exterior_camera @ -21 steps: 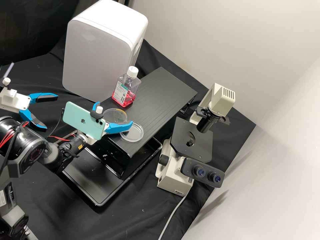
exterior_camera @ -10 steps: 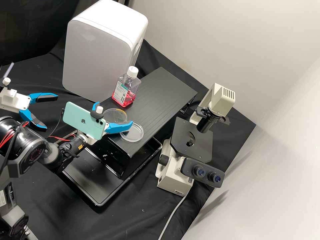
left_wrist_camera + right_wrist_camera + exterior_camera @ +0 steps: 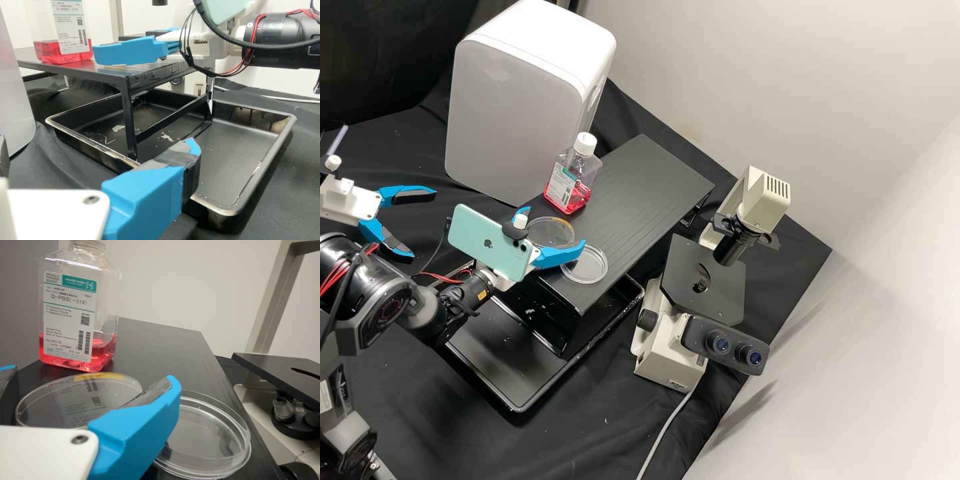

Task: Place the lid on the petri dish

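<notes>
Lid (image 3: 547, 233), clear and round, sits clasped at its rim by the right pincer (image 3: 555, 227); whether it rests on the black raised platform (image 3: 647, 193) or hangs just above it cannot be told. Petri dish (image 3: 585, 264) lies uncovered just beside the lid, near the platform's front edge. Flask of pink liquid (image 3: 570, 180) stands behind both. Left pincer (image 3: 419, 223) hangs spread and empty, well apart, above the worktop (image 3: 587, 427).
</notes>
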Controlling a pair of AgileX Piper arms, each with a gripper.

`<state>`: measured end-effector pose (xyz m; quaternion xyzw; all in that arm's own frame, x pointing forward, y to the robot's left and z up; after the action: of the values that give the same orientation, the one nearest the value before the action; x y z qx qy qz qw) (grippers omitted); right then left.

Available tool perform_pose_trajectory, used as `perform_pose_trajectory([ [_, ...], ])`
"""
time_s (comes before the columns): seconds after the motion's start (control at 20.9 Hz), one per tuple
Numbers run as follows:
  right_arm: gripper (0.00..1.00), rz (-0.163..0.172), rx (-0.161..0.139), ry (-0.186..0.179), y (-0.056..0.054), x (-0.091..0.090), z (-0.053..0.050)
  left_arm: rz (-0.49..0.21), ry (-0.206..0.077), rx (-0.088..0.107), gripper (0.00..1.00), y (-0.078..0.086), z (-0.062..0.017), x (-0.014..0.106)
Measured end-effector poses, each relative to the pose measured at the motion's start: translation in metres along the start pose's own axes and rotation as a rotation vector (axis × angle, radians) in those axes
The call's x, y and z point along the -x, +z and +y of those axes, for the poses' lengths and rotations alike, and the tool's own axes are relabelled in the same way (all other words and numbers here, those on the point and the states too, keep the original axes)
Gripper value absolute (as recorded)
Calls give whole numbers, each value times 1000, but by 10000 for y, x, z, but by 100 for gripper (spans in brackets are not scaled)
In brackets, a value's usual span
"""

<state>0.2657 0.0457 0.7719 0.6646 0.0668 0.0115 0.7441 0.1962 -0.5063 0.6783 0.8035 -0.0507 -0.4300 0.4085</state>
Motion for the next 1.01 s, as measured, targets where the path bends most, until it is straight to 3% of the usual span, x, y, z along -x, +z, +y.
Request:
perform_pose_trajectory([
  [0.72, 0, -7, -3, 7, 12, 0, 11, 0, 0, 0, 100, 0, 0, 0],
  [1.01, 0, 0, -5, 29, 28, 33, 25, 0, 0, 0, 100, 0, 0, 0],
])
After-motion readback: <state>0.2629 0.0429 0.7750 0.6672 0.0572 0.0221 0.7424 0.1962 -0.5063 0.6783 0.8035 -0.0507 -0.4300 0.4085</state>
